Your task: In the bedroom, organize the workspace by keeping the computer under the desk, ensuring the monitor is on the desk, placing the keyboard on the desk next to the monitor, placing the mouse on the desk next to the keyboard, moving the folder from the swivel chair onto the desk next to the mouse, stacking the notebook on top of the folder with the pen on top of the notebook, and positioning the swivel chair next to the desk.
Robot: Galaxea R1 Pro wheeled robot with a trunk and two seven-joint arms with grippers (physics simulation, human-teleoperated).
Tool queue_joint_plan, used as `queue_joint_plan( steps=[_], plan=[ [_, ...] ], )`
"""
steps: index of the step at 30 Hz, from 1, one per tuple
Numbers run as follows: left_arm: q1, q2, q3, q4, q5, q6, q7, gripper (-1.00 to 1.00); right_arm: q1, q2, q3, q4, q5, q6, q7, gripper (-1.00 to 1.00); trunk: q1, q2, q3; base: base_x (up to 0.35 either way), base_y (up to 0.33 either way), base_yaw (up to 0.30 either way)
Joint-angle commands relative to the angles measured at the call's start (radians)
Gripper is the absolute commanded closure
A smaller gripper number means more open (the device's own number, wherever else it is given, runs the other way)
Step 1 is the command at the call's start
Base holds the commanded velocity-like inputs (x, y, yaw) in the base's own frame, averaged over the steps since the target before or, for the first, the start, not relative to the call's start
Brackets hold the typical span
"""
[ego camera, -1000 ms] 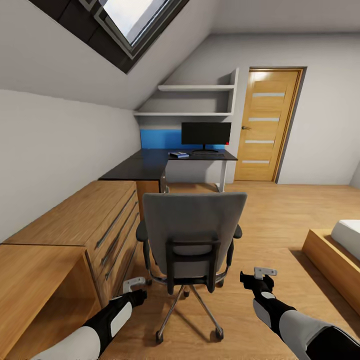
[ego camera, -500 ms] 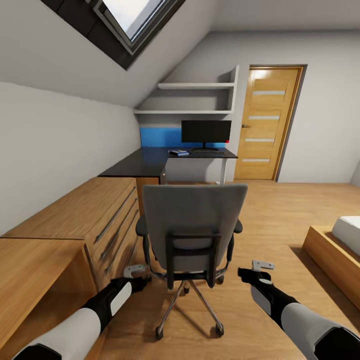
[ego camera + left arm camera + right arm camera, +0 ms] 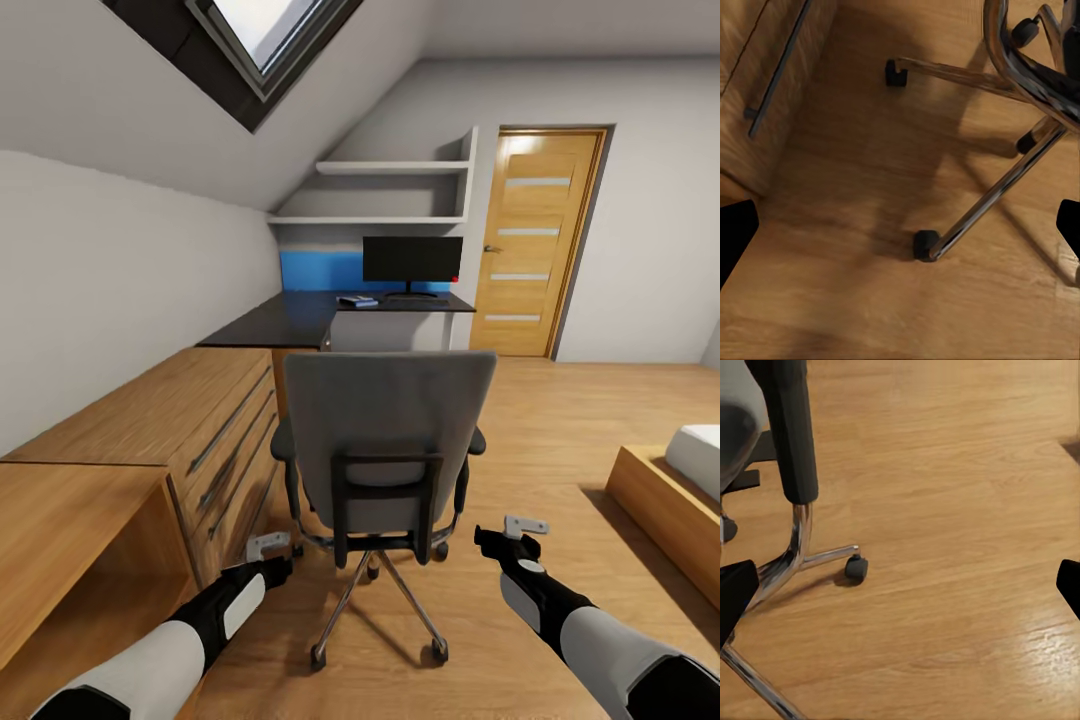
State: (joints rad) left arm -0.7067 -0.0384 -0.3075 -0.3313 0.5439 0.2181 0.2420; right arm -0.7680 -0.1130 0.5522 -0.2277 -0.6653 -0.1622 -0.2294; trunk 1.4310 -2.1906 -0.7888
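The chair [image 3: 385, 455] is standing on the wood floor [image 3: 560, 420] with its back facing the camera, just beside the long chest of drawers [image 3: 190, 430] on the left. Open floor is lying to its right, reaching to the bed [image 3: 680, 490] edge and the door [image 3: 530, 245]. Beyond the chair, the black surface [image 3: 300, 320] is running along the wall into the corner, carrying the monitor [image 3: 412, 262], with the keyboard [image 3: 415, 298] in front of it and a small flat item at its left, too small to identify.

The left end effector [image 3: 268, 546] is hanging low between the chest and the chair base [image 3: 1020, 82], fingers spread and holding nothing. The right end effector [image 3: 524, 526] is hanging low over bare floor right of the chair, also spread and empty.
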Motion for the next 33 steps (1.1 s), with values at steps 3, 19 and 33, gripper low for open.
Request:
queue_joint_plan(
  steps=[3, 19, 33],
  plan=[
    [-0.001, 0.000, -0.009, 0.006, 0.008, -0.033, 0.008, -1.00, -0.001, 0.003, 0.009, 0.002, -0.009, -0.006, -0.004, -1.00, 0.011, -0.022, -0.011, 0.000, 0.000, 0.000],
    [-0.001, -0.005, -0.007, 0.016, 0.006, -0.042, 0.008, -1.00, -0.001, 0.015, 0.007, 0.005, -0.007, -0.016, 0.001, -1.00, 0.038, -0.071, -0.032, 0.011, 0.000, 0.000],
    [-0.001, -0.004, -0.007, 0.021, 0.002, -0.044, 0.009, -1.00, 0.000, 0.016, 0.007, 0.005, -0.006, -0.027, 0.002, -1.00, 0.038, -0.071, -0.032, 0.189, -0.001, 0.000]
  ],
)
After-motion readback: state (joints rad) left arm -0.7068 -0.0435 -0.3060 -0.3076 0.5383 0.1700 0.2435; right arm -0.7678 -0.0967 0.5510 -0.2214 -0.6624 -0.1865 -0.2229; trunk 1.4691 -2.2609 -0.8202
